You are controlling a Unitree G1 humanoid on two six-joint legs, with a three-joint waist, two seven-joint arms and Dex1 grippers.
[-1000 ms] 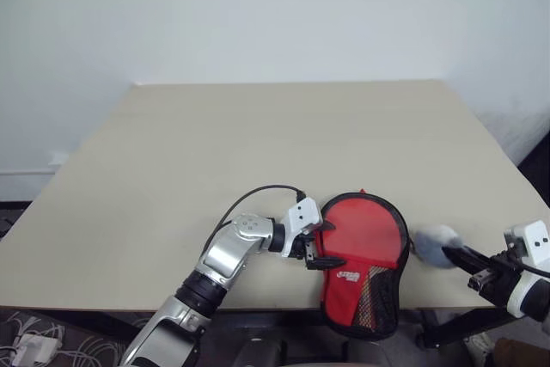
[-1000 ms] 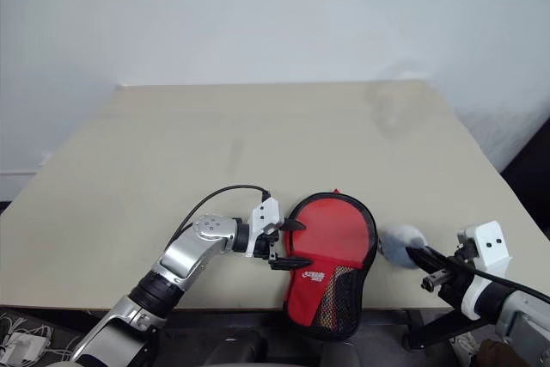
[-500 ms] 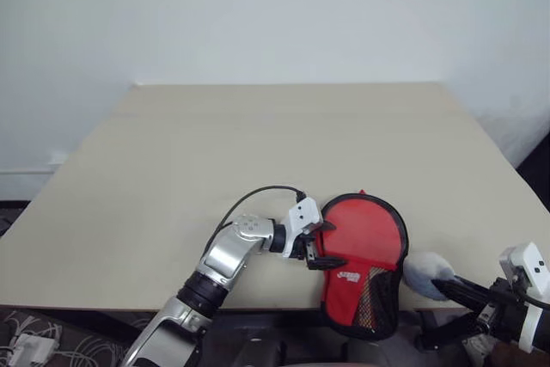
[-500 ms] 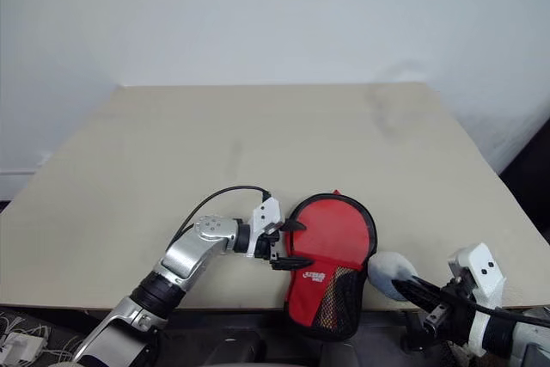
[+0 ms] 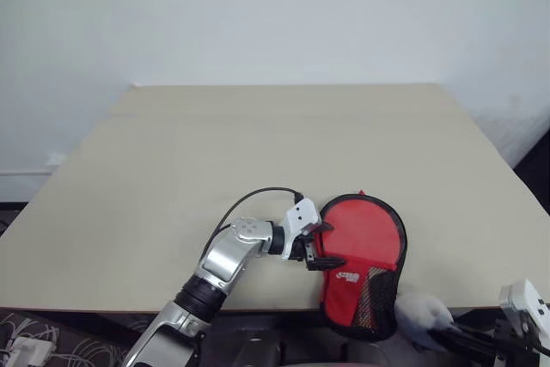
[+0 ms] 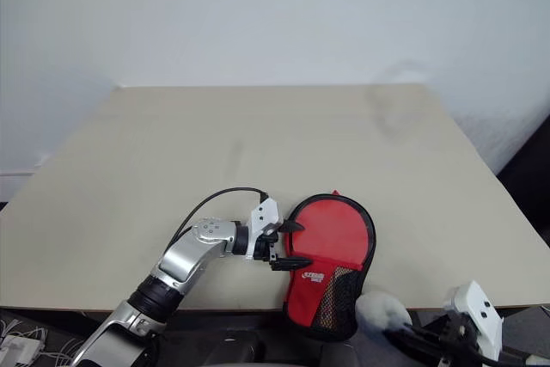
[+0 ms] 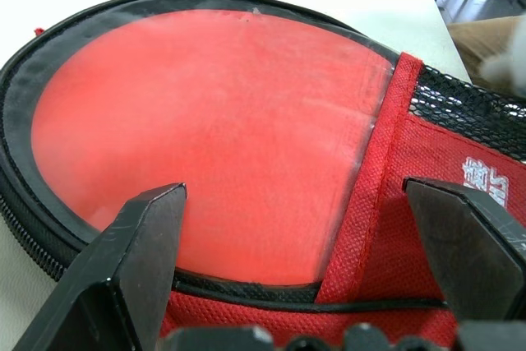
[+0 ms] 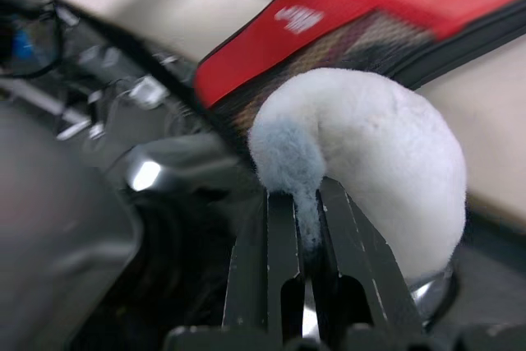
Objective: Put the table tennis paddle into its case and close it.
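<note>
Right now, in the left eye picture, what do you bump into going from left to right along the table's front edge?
left gripper → red case → fluffy grey-white lump → right gripper

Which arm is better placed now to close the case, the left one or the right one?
Probably the right. The left gripper is open at the case, both fingers over its top, with the table tennis paddle inside. The right gripper is shut on a grey fluffy lump and is drawing it along the case's side.
</note>
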